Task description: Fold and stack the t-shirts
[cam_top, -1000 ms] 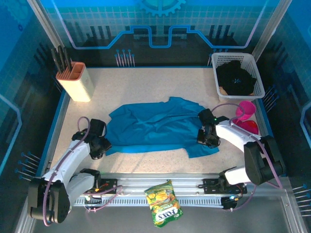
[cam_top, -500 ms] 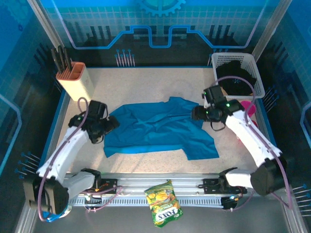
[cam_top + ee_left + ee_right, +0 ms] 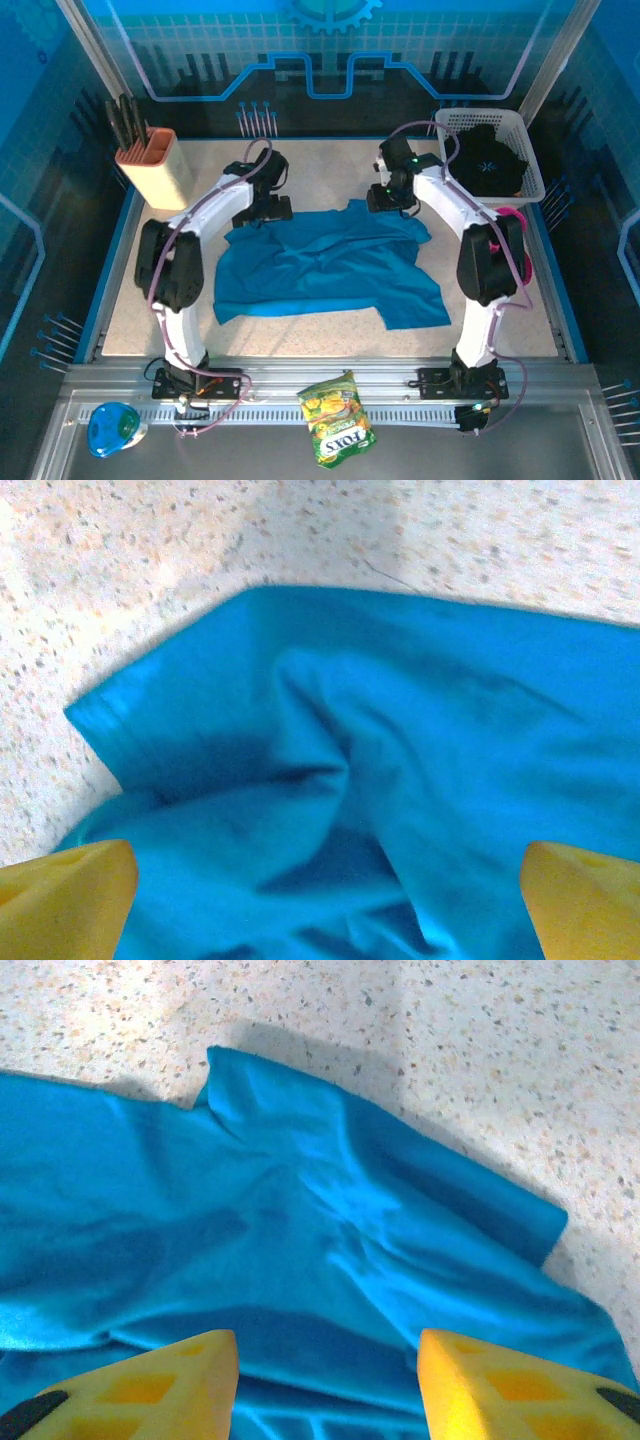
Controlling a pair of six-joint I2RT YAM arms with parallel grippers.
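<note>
Teal shirt (image 3: pixel 320 265) lies crumpled mid-desk, spread but wrinkled. Its long axis runs left to right, and a loose flap sticks out at the near right. Can't tell which end is the neck.

Top view gives the full outline. Left wrist view gives close detail: a sharp corner of the cloth against the speckled desk (image 3: pixel 300 170), with deep folds behind it. Right wrist view gives a small peak on the far edge and a straight hemmed edge to the right.

Left end effector (image 3: pixel 268 210) sits over the shirt's far left edge, fingers spread wide, nothing between them. Right end effector (image 3: pixel 388 200) is over the far right edge, fingers apart, nothing pinched.

Black shirt (image 3: pixel 485 160) is bunched in the white basket (image 3: pixel 532 175) at the far right corner. Knife block (image 3: pixel 155 168) stands far left. Snack bag (image 3: pixel 335 418) lies on the near rail.
</note>
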